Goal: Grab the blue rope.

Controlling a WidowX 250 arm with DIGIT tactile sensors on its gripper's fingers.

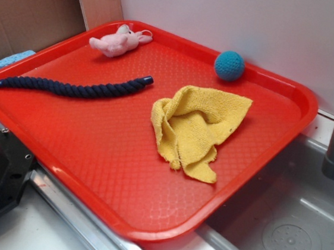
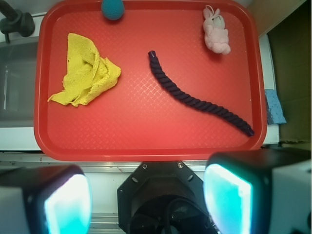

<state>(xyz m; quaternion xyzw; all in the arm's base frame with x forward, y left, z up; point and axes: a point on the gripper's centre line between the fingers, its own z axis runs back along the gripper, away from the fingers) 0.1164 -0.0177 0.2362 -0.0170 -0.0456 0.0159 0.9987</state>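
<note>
Wrist view shows the gripper (image 2: 146, 195) high above the red plastic tray (image 2: 146, 141), jaws spread wide and empty. The dark navy twisted rope (image 2: 195, 100) lies curved on the tray, between the crumpled yellow cloth (image 2: 87, 73) and the pink plush toy (image 2: 217, 31).

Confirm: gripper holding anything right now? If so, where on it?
Nothing held. The gripper is open, well above the tray; the blue rope lies untouched on it.
</note>
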